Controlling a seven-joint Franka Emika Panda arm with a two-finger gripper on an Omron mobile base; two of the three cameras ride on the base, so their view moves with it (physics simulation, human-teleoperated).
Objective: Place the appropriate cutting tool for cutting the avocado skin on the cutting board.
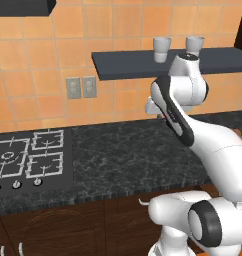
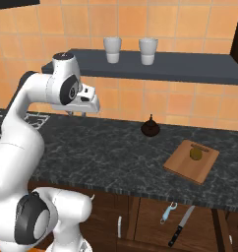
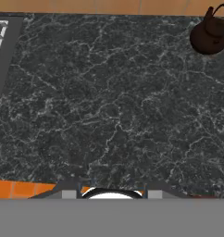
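Gripper (image 2: 77, 114) held high above the dark marbled counter (image 2: 106, 152), well back from its front edge, toward the stove end; two short fingers hanging under the white hand in the right base view, too small and too close together there to judge — cannot tell whether spread or pressed together. Nothing seen between them.

Cutting board (image 2: 192, 161) lying flat on the counter toward its right end, turned at an angle to the front edge, one corner reaching close to that edge. Avocado (image 2: 195, 154) resting on the board, nearer its back edge than its front. Both well apart from the gripper.

Small dark brown kettle (image 2: 150, 128) standing near the back edge of the counter, between the gripper and the board; same kettle (image 3: 209, 33) at the top right corner of the hand view, over bare marbled stone.

Below the counter's front edge, inside an open drawer — a peeler (image 2: 168, 212) with a light blue handle and, just beside it, a knife (image 2: 181, 226) with a black handle, blade slanting upward.

Stove (image 1: 24, 157) set into the counter's left end. Two white cups (image 2: 112, 49) on the dark wall shelf (image 2: 190, 71) above.
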